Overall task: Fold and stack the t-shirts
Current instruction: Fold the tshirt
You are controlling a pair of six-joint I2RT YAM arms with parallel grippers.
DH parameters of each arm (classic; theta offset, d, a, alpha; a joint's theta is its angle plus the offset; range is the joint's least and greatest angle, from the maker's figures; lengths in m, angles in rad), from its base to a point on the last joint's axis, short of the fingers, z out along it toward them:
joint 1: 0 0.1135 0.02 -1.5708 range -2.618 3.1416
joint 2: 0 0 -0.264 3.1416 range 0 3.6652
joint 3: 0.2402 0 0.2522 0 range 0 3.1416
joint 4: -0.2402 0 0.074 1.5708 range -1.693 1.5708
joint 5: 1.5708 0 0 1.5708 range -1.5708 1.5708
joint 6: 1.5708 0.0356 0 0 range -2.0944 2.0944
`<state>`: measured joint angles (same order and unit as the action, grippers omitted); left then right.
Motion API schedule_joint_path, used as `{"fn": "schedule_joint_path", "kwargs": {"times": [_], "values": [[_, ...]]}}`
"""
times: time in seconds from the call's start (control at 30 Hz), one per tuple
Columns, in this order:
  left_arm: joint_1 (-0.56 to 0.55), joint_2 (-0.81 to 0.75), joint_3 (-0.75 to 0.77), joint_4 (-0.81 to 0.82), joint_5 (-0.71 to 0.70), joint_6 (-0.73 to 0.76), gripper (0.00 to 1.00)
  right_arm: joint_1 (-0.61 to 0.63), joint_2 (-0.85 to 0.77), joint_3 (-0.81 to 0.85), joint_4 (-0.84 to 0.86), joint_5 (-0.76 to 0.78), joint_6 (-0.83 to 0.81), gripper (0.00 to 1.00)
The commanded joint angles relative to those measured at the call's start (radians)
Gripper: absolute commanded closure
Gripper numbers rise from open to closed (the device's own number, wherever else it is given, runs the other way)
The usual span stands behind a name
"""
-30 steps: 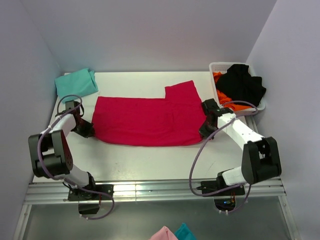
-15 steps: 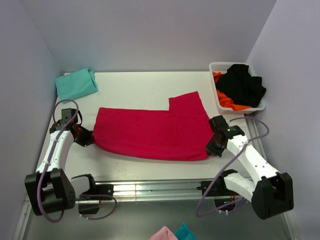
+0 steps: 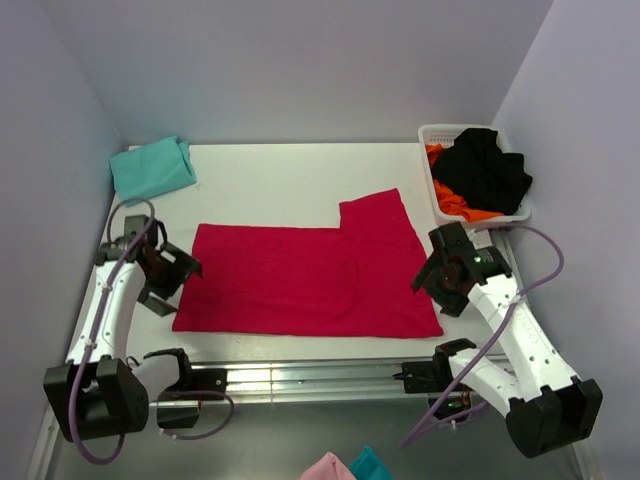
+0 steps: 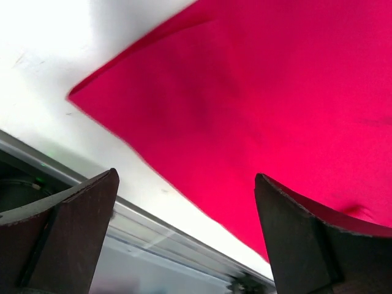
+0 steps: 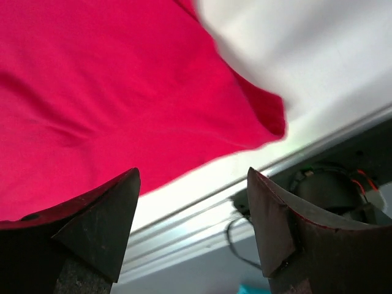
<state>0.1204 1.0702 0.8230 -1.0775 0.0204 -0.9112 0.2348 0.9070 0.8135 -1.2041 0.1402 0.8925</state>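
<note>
A folded teal shirt [image 3: 152, 168] is lying at the table's [image 3: 280, 175] far left corner. The left gripper [image 3: 174, 282] is hovering, jaws spread wide and empty, beside the red shirt [image 3: 300, 285], which is lying flat across the near middle. The right gripper [image 3: 434, 278] is gaping wide and empty at its right edge, near a basket [image 3: 430, 135] of clothes.

Bright, even light from above. The white table [image 4: 43, 37] glares in the left wrist view. Both wrist views blur the red t-shirt [image 5: 92, 92] along its edges; the overhead view is sharp.
</note>
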Motion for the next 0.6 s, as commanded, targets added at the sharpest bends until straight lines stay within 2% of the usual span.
{"fn": "schedule_joint_path", "kwargs": {"times": [0.0,0.07,0.17,0.3,0.37,0.43,0.57], "values": [[-0.019,0.063,0.264,-0.010,-0.011,-0.018,0.01,-0.003,0.073,0.154,-0.002,0.070,-0.016,0.22],[-0.018,0.121,0.362,0.019,-0.016,-0.005,0.01,-0.005,0.121,0.249,0.075,0.068,-0.047,0.23],[-0.019,0.294,0.523,0.097,-0.001,0.032,0.00,-0.005,0.272,0.383,0.185,0.052,-0.113,0.25],[-0.018,0.470,0.713,0.230,0.039,0.064,0.00,-0.012,0.601,0.597,0.259,0.033,-0.190,0.26],[-0.016,0.580,0.774,0.257,0.067,0.084,0.01,-0.014,0.781,0.744,0.271,0.038,-0.213,0.27],[-0.019,0.644,0.829,0.303,0.098,0.106,0.01,-0.018,0.895,0.904,0.268,0.047,-0.233,0.27],[-0.019,0.752,0.832,0.367,0.165,0.124,0.01,-0.032,1.159,1.185,0.226,0.078,-0.268,0.27]]}}
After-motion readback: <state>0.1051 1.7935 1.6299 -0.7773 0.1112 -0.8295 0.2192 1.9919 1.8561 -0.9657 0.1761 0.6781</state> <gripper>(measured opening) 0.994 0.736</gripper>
